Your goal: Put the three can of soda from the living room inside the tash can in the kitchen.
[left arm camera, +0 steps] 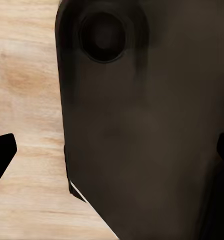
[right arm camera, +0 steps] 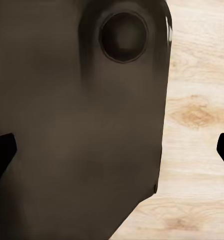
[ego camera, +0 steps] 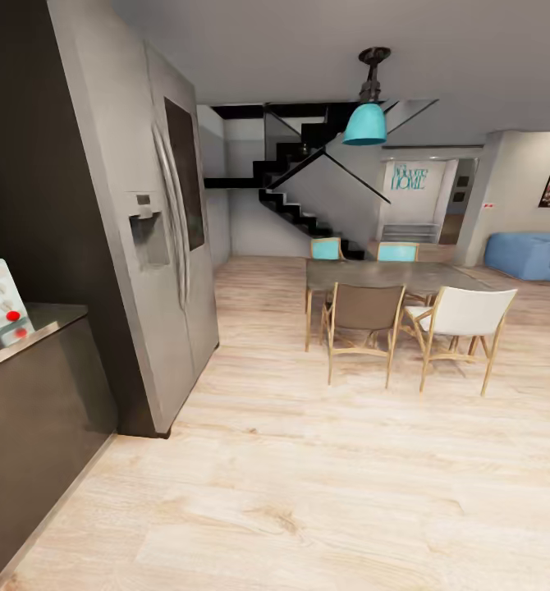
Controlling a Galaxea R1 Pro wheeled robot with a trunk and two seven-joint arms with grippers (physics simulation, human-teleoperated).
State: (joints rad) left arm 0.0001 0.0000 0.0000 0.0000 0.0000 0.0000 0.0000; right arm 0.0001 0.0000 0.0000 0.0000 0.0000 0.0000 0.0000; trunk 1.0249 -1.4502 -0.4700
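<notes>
Head view is showing me looking across pale wood floor [ego camera: 308, 492], with the tall steel fridge [ego camera: 156, 246] as my landmark: nearest, just beside its left flank, a dark counter [ego camera: 29, 394] is carrying a small white appliance [ego camera: 0, 291] with a red knob. Beyond the fridge's right side, well apart from it, a dining table [ego camera: 382, 275] is standing among four chairs, a teal pendant lamp [ego camera: 365, 123] hanging above it. Farther still, a black staircase [ego camera: 300, 205] is rising behind the table, and a blue sofa [ego camera: 533, 254] is sitting far off to the fridge's right. At my wrists, my left pincer [left arm camera: 112, 155] and right pincer [right arm camera: 112, 155] are both spread apart, holding nothing, each facing a dark rounded part of my own body [left arm camera: 152, 130] over the floor.
</notes>
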